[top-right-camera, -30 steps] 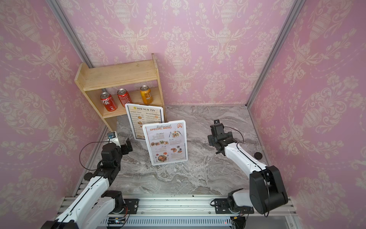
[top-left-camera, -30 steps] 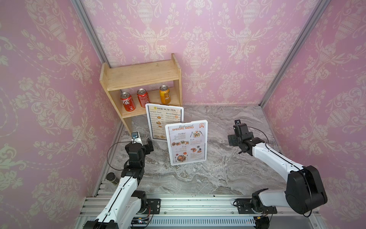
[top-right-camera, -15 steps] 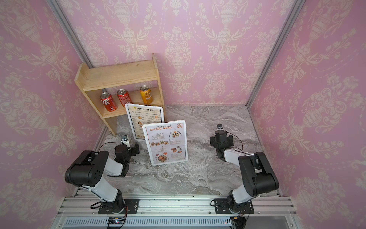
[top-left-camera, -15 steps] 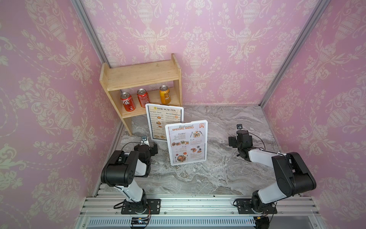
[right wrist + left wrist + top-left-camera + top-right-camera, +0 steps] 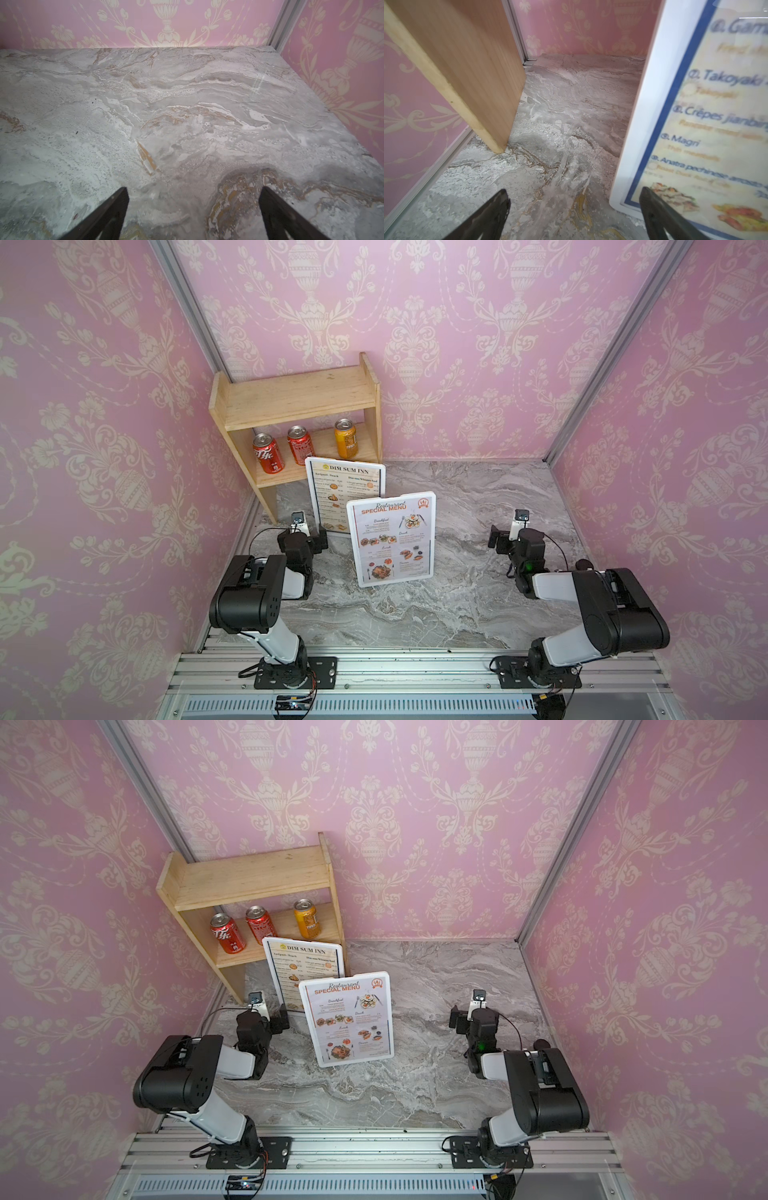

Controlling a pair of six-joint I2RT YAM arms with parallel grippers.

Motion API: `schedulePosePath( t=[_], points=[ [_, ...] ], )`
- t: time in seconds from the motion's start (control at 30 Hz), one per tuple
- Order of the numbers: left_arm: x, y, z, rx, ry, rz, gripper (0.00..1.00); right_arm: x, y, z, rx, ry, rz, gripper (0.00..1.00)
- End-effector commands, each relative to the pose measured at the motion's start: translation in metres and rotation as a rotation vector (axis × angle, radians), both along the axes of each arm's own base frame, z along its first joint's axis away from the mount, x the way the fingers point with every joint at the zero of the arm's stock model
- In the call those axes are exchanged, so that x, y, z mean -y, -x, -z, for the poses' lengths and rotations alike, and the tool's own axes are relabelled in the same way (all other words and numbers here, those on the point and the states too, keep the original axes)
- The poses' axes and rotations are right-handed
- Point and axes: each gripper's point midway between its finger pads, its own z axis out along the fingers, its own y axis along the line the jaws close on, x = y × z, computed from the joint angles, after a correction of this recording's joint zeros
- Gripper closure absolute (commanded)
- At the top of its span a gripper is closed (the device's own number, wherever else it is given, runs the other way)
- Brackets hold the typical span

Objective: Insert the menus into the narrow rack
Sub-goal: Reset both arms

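Two items stand upright on the marble bench (image 5: 457, 497); whatever props them from behind is hidden.

- DIM SUM INN menu (image 5: 345, 493) (image 5: 695, 124): blue border, just in front of the wooden shelf (image 5: 299, 398) in the bench's back left corner.
- SPECIAL MENU card (image 5: 392, 539): orange heading, nearer mid-bench and the front edge. It covers the other's lower right corner in both top views.
- Shelf, lower board: red can (image 5: 268, 452), second red can (image 5: 301, 444), orange can (image 5: 345, 438).
- Left gripper (image 5: 574, 194): low near the left edge, jaws spread, nothing between them. One finger (image 5: 660, 212) crosses the DIM SUM INN menu's lower corner; contact cannot be told.
- Right gripper (image 5: 193, 191): near the right edge, jaws spread over bare marble, well apart from both.
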Motion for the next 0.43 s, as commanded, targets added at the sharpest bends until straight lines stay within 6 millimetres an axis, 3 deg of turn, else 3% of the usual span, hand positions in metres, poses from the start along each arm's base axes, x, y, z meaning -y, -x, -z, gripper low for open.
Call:
schedulePosePath(
  t=[0.0,0.1,0.4],
  points=[
    [0.008,0.002,-0.001,0.004,0.001,0.037,0.01,0.000,-0.005,-0.011,0.037,-0.014,0.008,0.00],
    [0.001,0.004,-0.004,0.027,-0.001,-0.003,0.01,-0.014,-0.009,-0.009,0.013,-0.015,-0.085,0.00],
    [-0.001,0.005,-0.003,0.026,0.001,-0.018,0.01,-0.022,-0.010,-0.008,0.009,-0.025,-0.137,0.00]
  ],
)
